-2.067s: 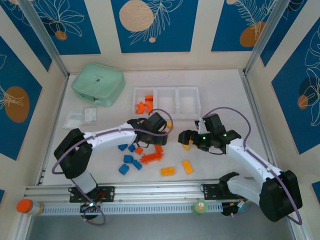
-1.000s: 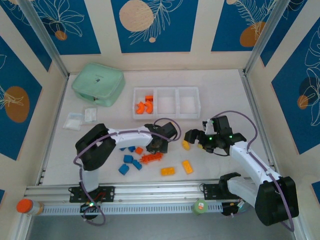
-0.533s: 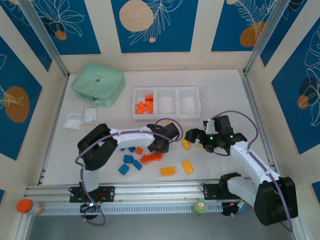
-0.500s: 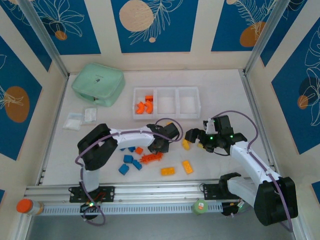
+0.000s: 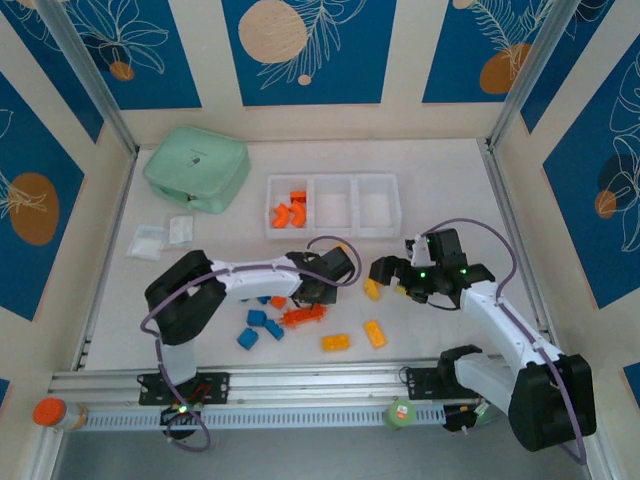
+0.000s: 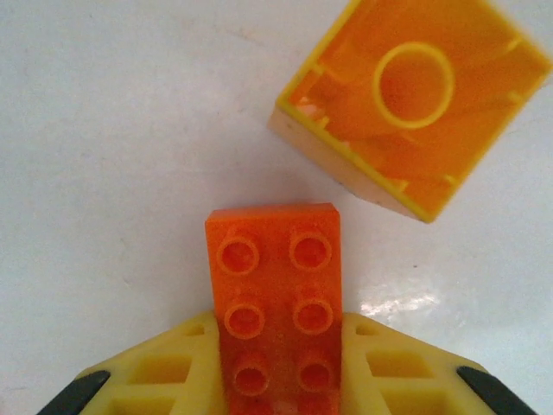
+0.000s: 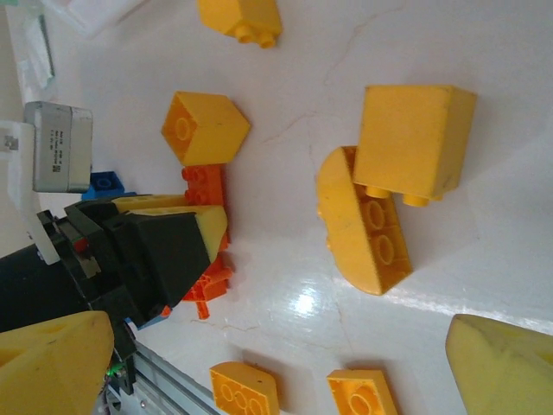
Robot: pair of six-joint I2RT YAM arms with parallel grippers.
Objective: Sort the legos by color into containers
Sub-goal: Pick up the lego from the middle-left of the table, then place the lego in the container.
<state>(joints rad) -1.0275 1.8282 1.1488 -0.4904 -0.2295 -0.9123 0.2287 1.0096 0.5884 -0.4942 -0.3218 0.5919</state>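
Observation:
A red-orange lego (image 6: 275,285) lies studs-up between the yellow pads (image 6: 164,372) of my left gripper (image 6: 276,380), which is shut on its sides low over the table. An upturned yellow lego (image 6: 415,95) lies just beyond it. From above, the left gripper (image 5: 318,290) sits below the containers (image 5: 335,205), whose left bin holds red-orange pieces (image 5: 288,210). My right gripper (image 5: 385,272) stands open over a curved yellow lego (image 7: 380,220) and a yellow block (image 7: 415,138). Blue legos (image 5: 260,322) lie near the front left.
A red-orange cluster (image 5: 302,316) and two yellow bricks (image 5: 336,342) (image 5: 374,333) lie near the front. A mint green case (image 5: 196,167) and clear bags (image 5: 160,238) are at the back left. A metal rail (image 5: 300,385) runs along the near edge.
My left gripper's jaws have closed in on the red-orange lego, and the left arm's elbow has shifted slightly left. The right arm has stayed where it was.

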